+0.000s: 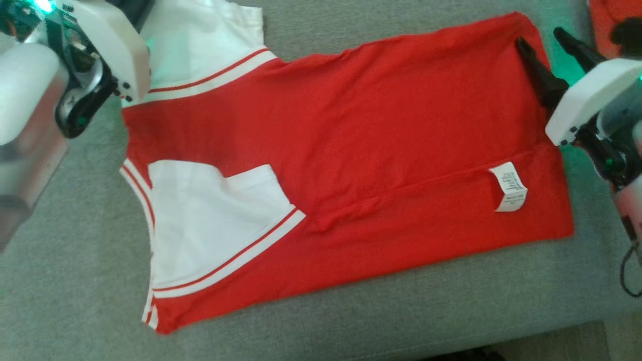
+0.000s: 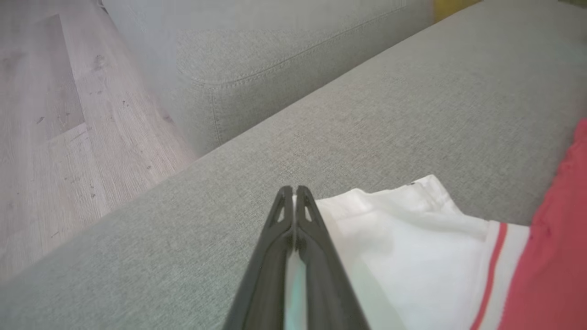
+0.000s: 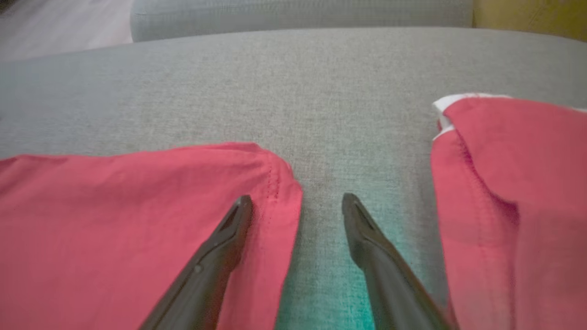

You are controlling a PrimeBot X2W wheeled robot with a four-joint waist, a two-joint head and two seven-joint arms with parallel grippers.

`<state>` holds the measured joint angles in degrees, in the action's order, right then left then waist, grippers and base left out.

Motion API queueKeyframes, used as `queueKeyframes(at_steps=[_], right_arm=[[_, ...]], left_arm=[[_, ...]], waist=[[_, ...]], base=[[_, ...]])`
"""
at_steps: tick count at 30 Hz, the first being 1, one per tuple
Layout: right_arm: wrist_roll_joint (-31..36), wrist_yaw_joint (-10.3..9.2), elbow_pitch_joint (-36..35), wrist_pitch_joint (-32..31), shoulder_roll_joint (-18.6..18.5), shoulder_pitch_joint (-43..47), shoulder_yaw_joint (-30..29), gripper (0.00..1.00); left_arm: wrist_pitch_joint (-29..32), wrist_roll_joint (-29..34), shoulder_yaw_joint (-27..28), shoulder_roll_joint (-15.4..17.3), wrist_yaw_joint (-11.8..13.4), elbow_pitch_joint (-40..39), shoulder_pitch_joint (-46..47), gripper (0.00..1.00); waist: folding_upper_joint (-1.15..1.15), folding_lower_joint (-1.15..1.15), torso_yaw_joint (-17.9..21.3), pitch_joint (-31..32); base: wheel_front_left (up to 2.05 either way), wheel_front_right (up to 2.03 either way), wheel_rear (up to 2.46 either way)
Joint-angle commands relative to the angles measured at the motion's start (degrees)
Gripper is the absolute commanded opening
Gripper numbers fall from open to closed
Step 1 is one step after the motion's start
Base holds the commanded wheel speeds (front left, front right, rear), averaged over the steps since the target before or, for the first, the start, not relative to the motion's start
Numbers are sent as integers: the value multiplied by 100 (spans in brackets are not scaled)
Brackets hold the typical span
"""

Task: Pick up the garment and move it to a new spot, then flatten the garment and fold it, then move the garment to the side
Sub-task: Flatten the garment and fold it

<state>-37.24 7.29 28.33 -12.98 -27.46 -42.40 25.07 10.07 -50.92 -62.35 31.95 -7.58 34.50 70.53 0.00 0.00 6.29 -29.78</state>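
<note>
Two garments (image 1: 351, 150), one label (image 1: 508, 186), two claws: left claw (image 2: 295, 190), right claw (image 3: 297, 201).

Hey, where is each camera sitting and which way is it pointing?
Head view: on the head, looking down at the shirt spread on the sofa; the left arm and right end effector show.
Left wrist view: on the left wrist, looking along the sofa's edge toward the floor; left end effector shut on the shirt's white sleeve.
Right wrist view: on the right wrist, looking across the sofa; its open fingers straddle the shirt's edge.
Shared: head and right wrist views show a second red garment.
</note>
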Motion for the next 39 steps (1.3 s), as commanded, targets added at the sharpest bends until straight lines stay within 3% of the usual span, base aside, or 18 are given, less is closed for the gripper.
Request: queueKeyframes(at_steps=[1, 11, 12, 14, 15, 25, 31, 39], right_arm=[[-41, 20, -36, -39, -46, -89, 86, 100], [-251, 20, 650, 159, -34, -711, 536, 96], [-272, 20, 701, 179, -41, -747, 591, 74], [-327, 20, 791, 210, -49, -801, 692, 18], [-360, 20, 823, 220, -54, -821, 750, 0], [-579, 20, 978, 923, -144, -1123, 977, 0], [-667, 20, 1084, 1461, -240, -1268, 1025, 0], [-887, 20, 946, 1705, -439, -618, 1219, 0]], left_arm=[[-143, -68, 150, 209, 9, -129, 361, 0], [-581, -358, -334, 163, 9, 14, 615, 0], [-611, -390, -385, 162, 9, 42, 638, 0], [-670, -454, -481, 166, 9, 105, 675, 0], [-700, -481, -530, 170, 9, 137, 691, 0], [-1531, -372, -779, 218, 9, 510, 991, 0], [-2190, -279, -786, 83, 9, 813, 1165, 0], [-2378, -505, -946, 271, 9, 361, 379, 0]], waist=[[0, 0, -56, 8], [0, 0, -179, -8], [0, 0, -188, -1], [0, 0, -201, 19], [0, 0, -207, 31], [0, 0, -223, 166], [0, 0, -309, 432], [0, 0, -474, 1005]], base=[[0, 0, 0], [0, 0, 0], [0, 0, 0], [0, 0, 0], [0, 0, 0], [0, 0, 0], [0, 0, 0], [0, 0, 0]])
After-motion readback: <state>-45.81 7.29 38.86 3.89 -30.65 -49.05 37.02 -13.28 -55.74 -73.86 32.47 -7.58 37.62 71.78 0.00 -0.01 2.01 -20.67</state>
